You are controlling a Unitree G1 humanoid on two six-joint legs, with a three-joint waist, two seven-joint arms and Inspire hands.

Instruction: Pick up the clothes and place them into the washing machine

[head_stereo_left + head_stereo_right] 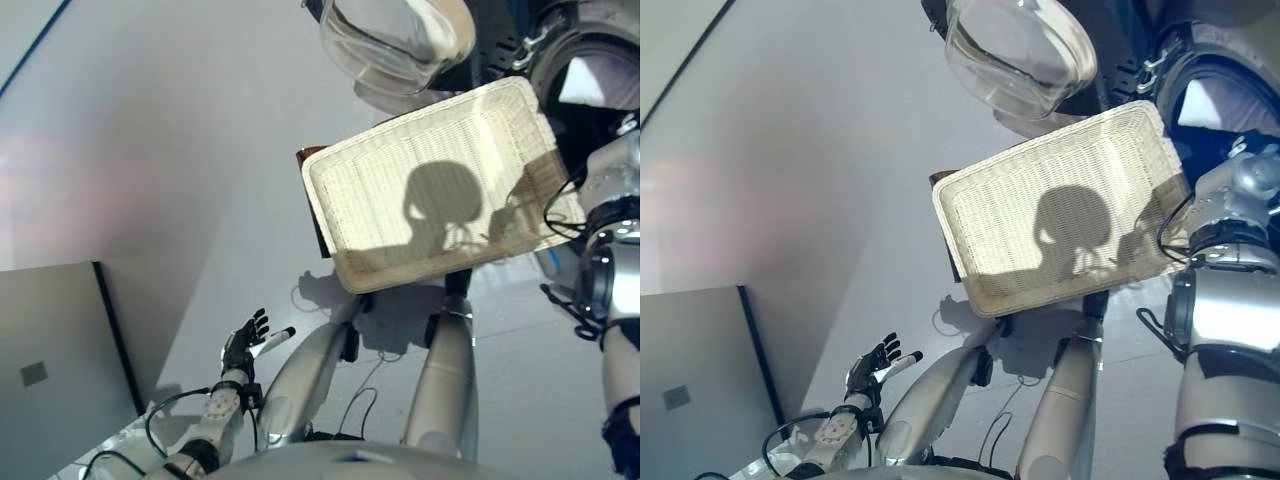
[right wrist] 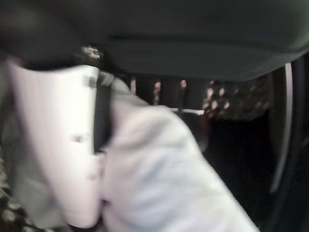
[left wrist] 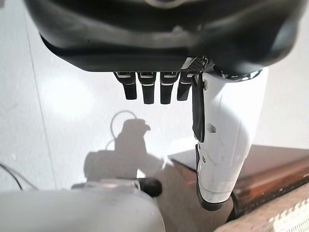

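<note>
A pale cloth (image 2: 159, 174) fills the right wrist view, pinched between the white-covered thumb and the dark fingers of my right hand (image 2: 53, 145). Around it is the dark inside of the washing machine drum (image 1: 600, 70). My right arm reaches up into that opening at the upper right, where a patch of the pale cloth (image 1: 1212, 105) shows. The white wicker basket (image 1: 320, 200) below the machine holds no clothes. My left hand (image 1: 245, 345) hangs low at the left, open and holding nothing.
The machine's round glass door (image 1: 395, 40) stands swung open above the basket's far edge. The basket rests on a brown stool (image 3: 270, 169). A dark-edged grey panel (image 1: 60, 350) stands at the lower left on the pale floor.
</note>
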